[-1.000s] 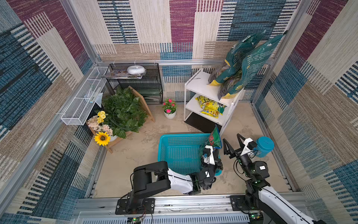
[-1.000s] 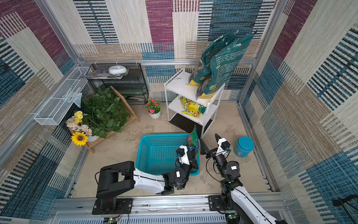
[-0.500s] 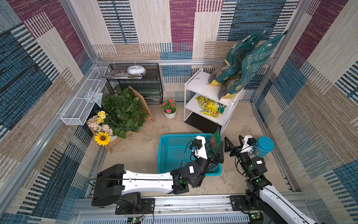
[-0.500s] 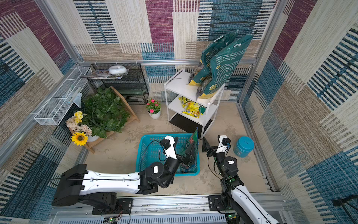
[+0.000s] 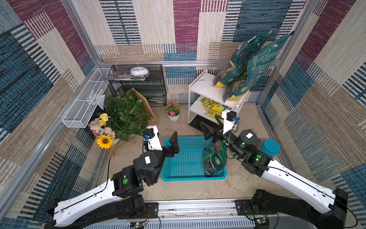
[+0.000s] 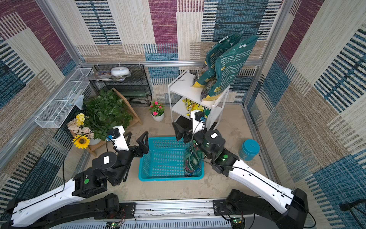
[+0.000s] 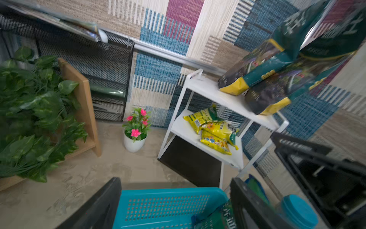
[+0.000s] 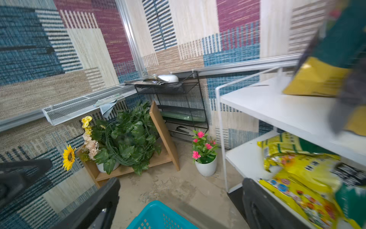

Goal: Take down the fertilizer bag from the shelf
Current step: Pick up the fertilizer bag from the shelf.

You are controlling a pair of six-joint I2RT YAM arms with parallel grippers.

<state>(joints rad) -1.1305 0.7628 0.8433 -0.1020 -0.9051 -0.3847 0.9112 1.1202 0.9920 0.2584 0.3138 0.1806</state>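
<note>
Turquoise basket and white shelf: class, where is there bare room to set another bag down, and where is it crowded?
Free: the basket floor left of the green bag; the shelf's top board left of the big green bags. Crowded: the lower board, largely under yellow packets.

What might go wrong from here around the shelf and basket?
1. The two big bags lean together at the shelf's front edge; a nudge may topple both.
2. The open right gripper is close to the shelf frame and might clip it.
3. The small bag stands in the basket close to that gripper; a sweep may tip it.
</note>
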